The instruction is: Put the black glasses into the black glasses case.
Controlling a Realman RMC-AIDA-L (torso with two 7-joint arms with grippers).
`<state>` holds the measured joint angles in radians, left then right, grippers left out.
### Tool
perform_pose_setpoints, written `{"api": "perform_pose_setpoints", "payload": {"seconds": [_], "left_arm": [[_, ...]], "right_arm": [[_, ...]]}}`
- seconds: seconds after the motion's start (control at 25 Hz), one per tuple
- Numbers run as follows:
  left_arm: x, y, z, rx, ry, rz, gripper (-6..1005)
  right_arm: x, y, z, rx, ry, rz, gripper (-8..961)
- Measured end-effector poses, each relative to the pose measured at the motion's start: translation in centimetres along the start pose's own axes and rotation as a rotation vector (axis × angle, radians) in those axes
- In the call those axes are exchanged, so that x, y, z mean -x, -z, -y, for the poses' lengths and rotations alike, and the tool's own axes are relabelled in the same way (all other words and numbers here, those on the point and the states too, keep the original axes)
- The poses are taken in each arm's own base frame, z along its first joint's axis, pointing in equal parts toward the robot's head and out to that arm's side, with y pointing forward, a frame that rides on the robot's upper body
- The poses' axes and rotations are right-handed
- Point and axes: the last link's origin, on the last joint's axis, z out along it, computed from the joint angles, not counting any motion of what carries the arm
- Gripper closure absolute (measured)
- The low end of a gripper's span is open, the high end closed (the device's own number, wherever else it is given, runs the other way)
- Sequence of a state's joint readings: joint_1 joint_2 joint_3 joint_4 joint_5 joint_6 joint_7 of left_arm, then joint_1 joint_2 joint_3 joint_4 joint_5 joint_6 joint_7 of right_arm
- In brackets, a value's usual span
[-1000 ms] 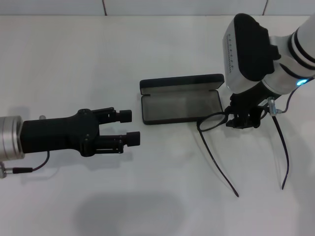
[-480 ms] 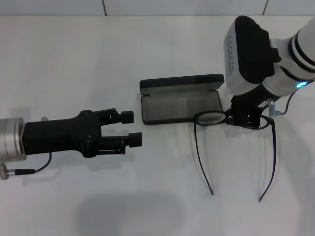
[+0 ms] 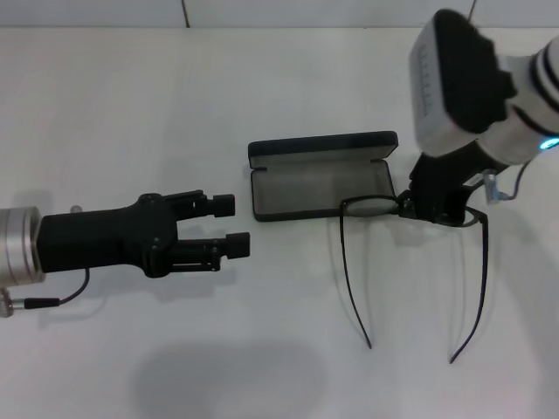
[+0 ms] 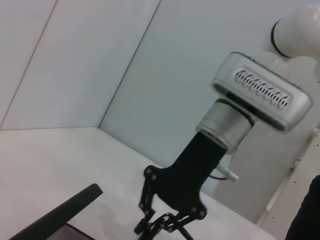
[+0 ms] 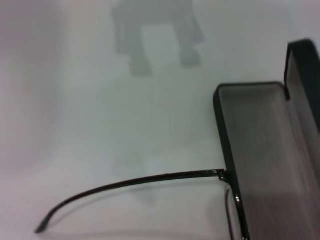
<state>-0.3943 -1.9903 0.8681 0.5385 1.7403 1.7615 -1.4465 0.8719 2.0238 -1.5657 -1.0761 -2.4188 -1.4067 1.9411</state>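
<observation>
The black glasses point(image 3: 410, 229), temples unfolded, are hanging just past the near right corner of the open, unfilled black glasses case point(image 3: 320, 177), gripped at the frame by the right gripper point(image 3: 434, 208). The left gripper point(image 3: 229, 226) is hovering left of the case, fingers parted and holding nothing.

We take this for a robot test room or lab, not a home. The white table point(image 3: 262, 96) is bare and uniform from edge to edge, and along its far edge stands a plain white panelled wall point(image 3: 306, 12) with thin seams. From the left wrist view we see more pale wall panels point(image 4: 75, 65) meeting at a corner.
</observation>
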Motion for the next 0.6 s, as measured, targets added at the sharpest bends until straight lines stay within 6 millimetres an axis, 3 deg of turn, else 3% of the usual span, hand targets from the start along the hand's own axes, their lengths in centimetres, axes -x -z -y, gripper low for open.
{"api": "perform_pose_setpoints", "payload": {"seconds": [0.28,0.6], "left_arm": [[-0.9,0.3,-0.7,0.043,-0.025,-0.065,193],[-2.4,1.5,-2.1,0.088,-0.109,-0.236,194]], "right_arm": [[-1.9,3.7,-0.6,0.039,-0.083,0.124,859],[-5.2,5.9,-1.2,0.075,-0.243,0.328,875]]}}
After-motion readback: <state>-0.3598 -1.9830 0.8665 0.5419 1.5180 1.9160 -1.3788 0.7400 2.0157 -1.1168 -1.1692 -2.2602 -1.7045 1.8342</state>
